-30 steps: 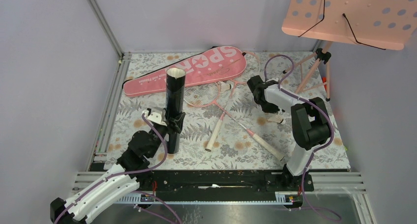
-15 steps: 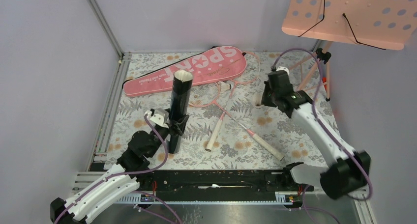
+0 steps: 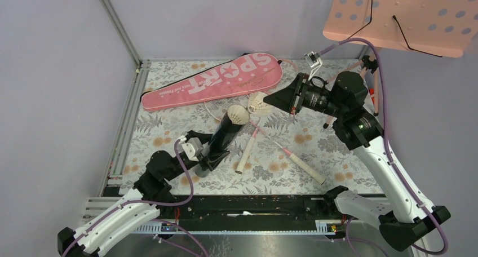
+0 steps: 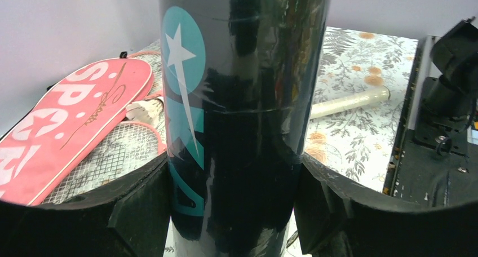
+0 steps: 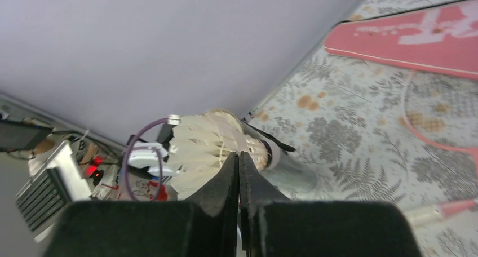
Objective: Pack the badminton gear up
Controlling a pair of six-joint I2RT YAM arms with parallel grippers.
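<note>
My left gripper [image 3: 211, 155] [image 4: 237, 212] is shut on the lower part of the black tube [image 3: 225, 134] [image 4: 237, 99]. The tube leans to the right, its open white mouth [image 3: 238, 115] facing my right gripper. That gripper [image 3: 266, 101] [image 5: 238, 155] hangs above the table, shut on the feathers of a white shuttlecock [image 3: 257, 103] [image 5: 208, 147] just in front of the tube's mouth [image 5: 276, 155]. The pink SPORT bag [image 3: 217, 79] [image 4: 62, 133] lies at the back. Two rackets lie crossed mid-table, with pale handles [image 3: 244, 155] [image 3: 304, 165]. Another shuttlecock [image 4: 144, 107] rests on a racket head [image 4: 113, 155].
A pink perforated music stand [image 3: 406, 17] overhangs the back right corner, with tripod legs [image 3: 366, 79] behind my right arm. Walls close in the left, back and right. A black rail [image 3: 248, 206] runs along the near edge.
My left gripper has tipped the tube from upright to leaning right. My right arm has swung up and leftward, carrying the shuttlecock to the tube's mouth, and its jaws have closed tighter.
</note>
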